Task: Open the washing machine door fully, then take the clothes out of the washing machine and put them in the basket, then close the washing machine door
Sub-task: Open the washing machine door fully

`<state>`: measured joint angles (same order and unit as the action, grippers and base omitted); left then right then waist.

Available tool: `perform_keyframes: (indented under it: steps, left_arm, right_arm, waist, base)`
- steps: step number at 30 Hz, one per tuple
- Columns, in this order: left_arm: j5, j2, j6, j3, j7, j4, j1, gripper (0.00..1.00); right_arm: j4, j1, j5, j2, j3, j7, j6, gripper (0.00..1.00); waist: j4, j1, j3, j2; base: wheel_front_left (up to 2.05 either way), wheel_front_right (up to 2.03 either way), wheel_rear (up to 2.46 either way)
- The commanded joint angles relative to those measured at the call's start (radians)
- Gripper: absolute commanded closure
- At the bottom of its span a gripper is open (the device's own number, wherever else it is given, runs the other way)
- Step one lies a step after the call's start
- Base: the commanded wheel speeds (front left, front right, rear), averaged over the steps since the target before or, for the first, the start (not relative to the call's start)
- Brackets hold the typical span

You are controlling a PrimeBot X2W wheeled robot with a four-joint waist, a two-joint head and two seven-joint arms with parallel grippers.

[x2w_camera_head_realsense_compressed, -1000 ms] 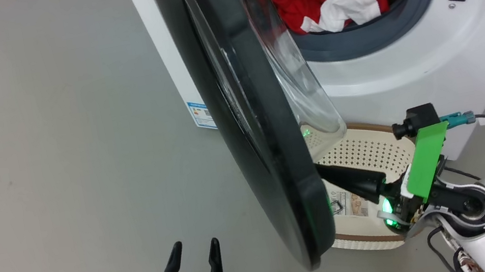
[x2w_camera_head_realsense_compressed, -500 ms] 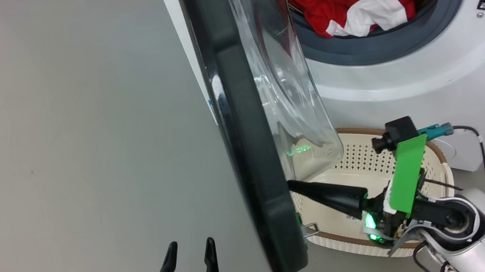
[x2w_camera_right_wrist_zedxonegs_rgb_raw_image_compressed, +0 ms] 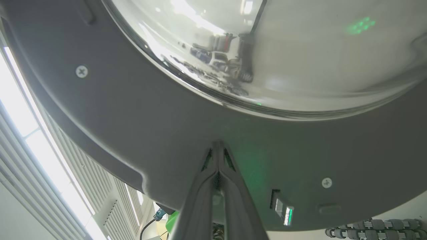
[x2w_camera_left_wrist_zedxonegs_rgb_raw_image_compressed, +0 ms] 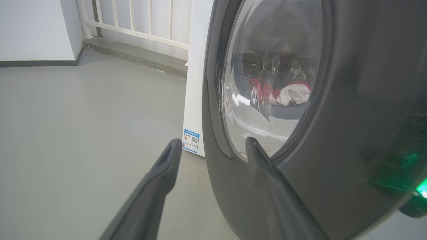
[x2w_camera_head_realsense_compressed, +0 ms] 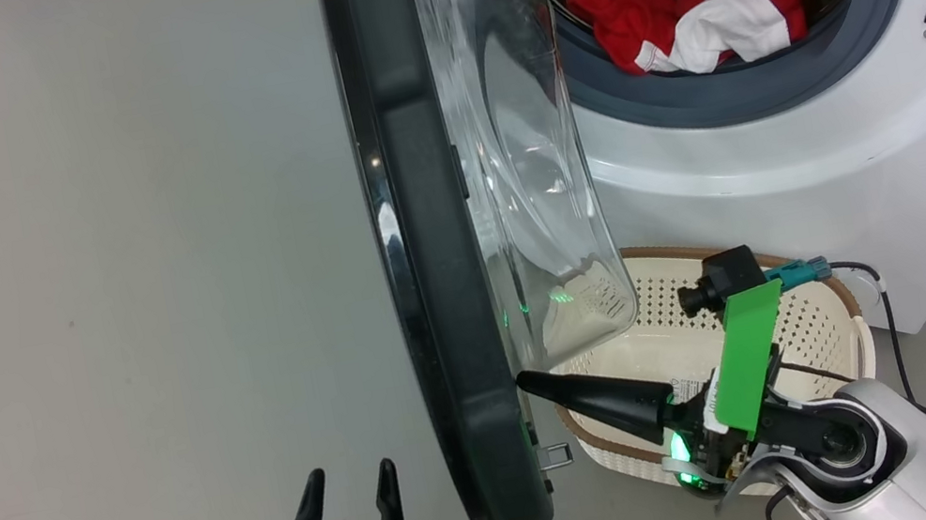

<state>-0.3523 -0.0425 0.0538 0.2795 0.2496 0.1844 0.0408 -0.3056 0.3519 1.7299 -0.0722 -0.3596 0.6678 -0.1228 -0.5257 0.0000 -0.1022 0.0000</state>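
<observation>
Head view: the large round, glossy black-rimmed washing machine door (x2w_camera_head_realsense_compressed: 442,302) with its bulging clear glass bowl is seen edge-on, standing out from the big white washing machine (x2w_camera_head_realsense_compressed: 786,146). The right gripper (x2w_camera_head_realsense_compressed: 530,380), fingers pressed together on nothing, is set tip-first against the door's inner rim below the glass. The left gripper (x2w_camera_head_realsense_compressed: 351,478) is held spread wide and empty, near the outer face. The bright red and white clothes (x2w_camera_head_realsense_compressed: 696,14) are seen in the drum, and the small cream perforated plastic basket (x2w_camera_head_realsense_compressed: 815,312) below the opening.

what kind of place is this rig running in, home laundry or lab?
Probably a bare test space, not a furnished laundry room: a front-loading washing machine on a plain grey floor, a white barred railing at the floor's edge, and a small basket in front.
</observation>
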Motion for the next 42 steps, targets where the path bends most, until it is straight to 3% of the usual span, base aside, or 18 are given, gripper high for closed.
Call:
perform_keyframes:
  steps: [1,16,17,19,20,21,22,42]
  left_arm:
    - [-0.01,-0.008,0.008,-0.037,0.012,-0.029,0.011,0.0]
    - [-0.002,-0.008,0.005,-0.06,0.012,-0.027,0.004,0.0]
    - [-0.001,-0.008,0.003,-0.064,0.012,-0.026,0.004,0.0]
    - [0.002,-0.008,-0.001,-0.071,0.012,-0.021,0.002,0.0]
    - [0.005,-0.008,-0.003,-0.075,0.012,-0.019,0.001,0.0]
    - [0.007,-0.008,-0.006,-0.079,0.012,-0.017,0.0,0.0]
    - [0.008,-0.008,-0.008,-0.082,0.012,-0.015,-0.001,0.0]
    - [0.034,-0.008,-0.04,-0.131,0.012,0.022,-0.003,0.0]
  right_arm:
    - [0.031,0.023,0.014,0.022,-0.027,-0.006,-0.008,1.0]
    - [0.012,0.012,-0.02,0.022,-0.008,-0.055,-0.008,0.98]
    - [0.01,0.008,-0.028,0.021,-0.003,-0.059,-0.008,0.76]
    - [0.006,-0.002,-0.043,0.019,0.008,-0.065,-0.008,0.53]
    - [0.004,-0.007,-0.053,0.016,0.015,-0.071,-0.008,0.25]
    - [0.002,-0.013,-0.062,0.014,0.019,-0.076,-0.008,0.04]
    - [0.001,-0.02,-0.072,0.01,0.024,-0.082,-0.008,0.0]
    - [-0.044,-0.184,-0.162,-0.061,0.127,-0.225,-0.008,0.0]
  waist:
    - [0.0,0.0,-0.001,0.0]
    - [0.024,0.0,0.011,0.0]
    - [0.027,0.0,0.013,0.0]
    - [0.035,0.0,0.017,0.0]
    - [0.039,0.0,0.019,0.0]
    - [0.043,0.0,0.021,0.0]
    - [0.046,0.0,0.023,0.0]
    - [0.11,0.0,0.043,0.0]
  base:
    - [0.0,0.0,0.0]
    - [0.0,0.0,0.0]
    - [0.0,0.0,0.0]
    - [0.0,0.0,0.0]
    - [0.0,0.0,0.0]
    - [0.0,0.0,0.0]
    - [0.0,0.0,0.0]
    - [0.0,0.0,0.0]
